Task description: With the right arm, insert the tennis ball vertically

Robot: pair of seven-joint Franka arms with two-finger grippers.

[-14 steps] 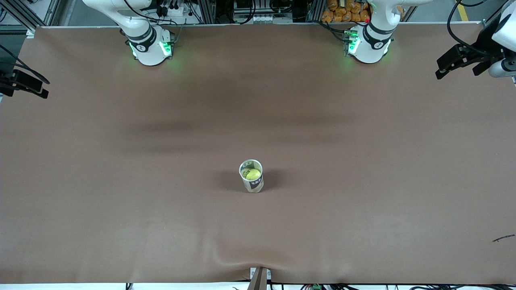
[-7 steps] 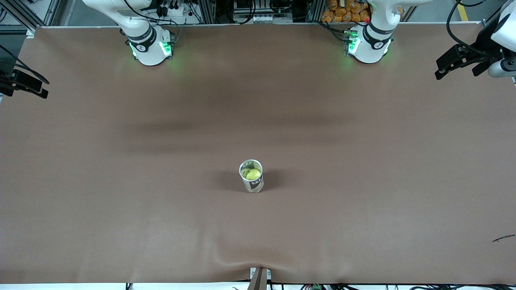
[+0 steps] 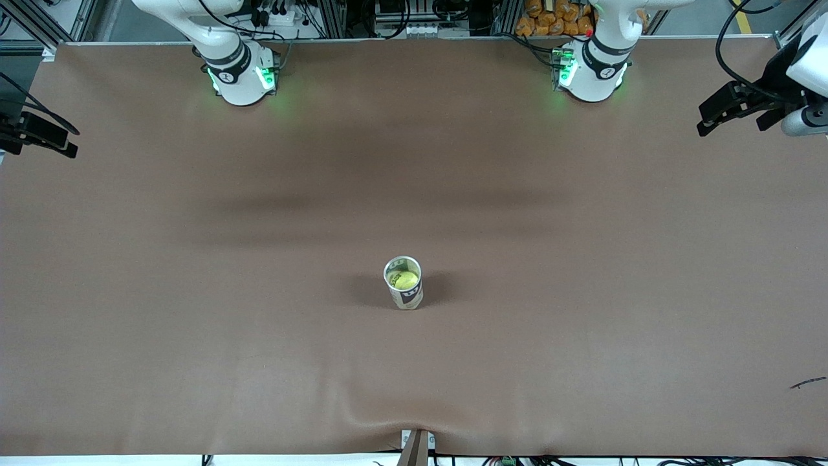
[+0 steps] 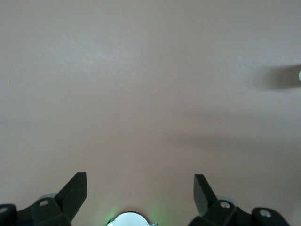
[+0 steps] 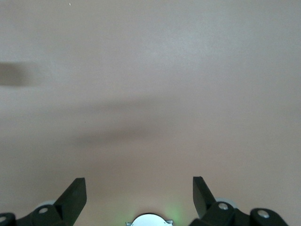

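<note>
Meanwhile, brown table cover [image 3: 582,259], both hands [image 4: 140,188] [image 5: 139,188] empty, fingers apart, at its ends.

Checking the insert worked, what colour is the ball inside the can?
Yellow-green; the tennis ball sits in the upright can, clearest in the front view.

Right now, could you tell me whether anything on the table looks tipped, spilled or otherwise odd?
Nothing stands out. The can stands upright mid-table with the tennis ball inside; the brown cloth only puckers slightly at the edge nearest the front camera.

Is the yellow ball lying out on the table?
No, the tennis ball sits inside the upright can on the table, seen through its open top.
</note>
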